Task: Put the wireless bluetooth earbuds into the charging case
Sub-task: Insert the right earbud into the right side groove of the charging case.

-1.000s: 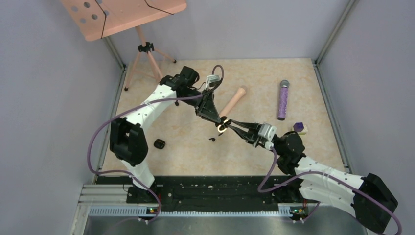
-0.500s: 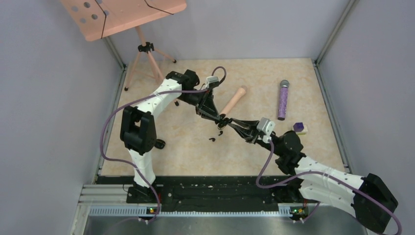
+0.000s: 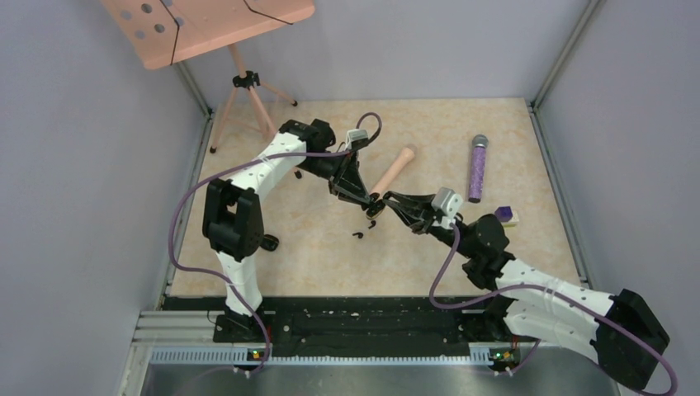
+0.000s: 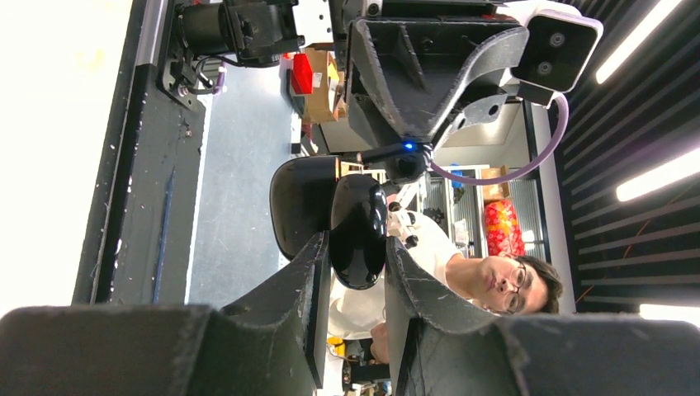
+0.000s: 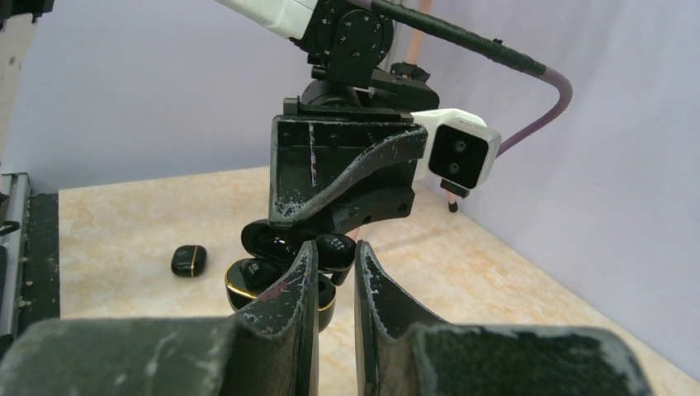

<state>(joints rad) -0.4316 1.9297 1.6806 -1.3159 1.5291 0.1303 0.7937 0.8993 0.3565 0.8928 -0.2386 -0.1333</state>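
Glossy black charging case (image 4: 357,231), hinged open, gold-rimmed

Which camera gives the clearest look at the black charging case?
The left wrist view: the case sits close and central, pinched in the left tool, lid open. The right wrist view shows it partly hidden behind that camera's own fingers. The top view shows only a small dark speck.

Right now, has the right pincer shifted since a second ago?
Yes. Seen from above, the right pincer has moved toward the far wall: its wrist camera was level with the purple-and-white cube and now sits beyond it.
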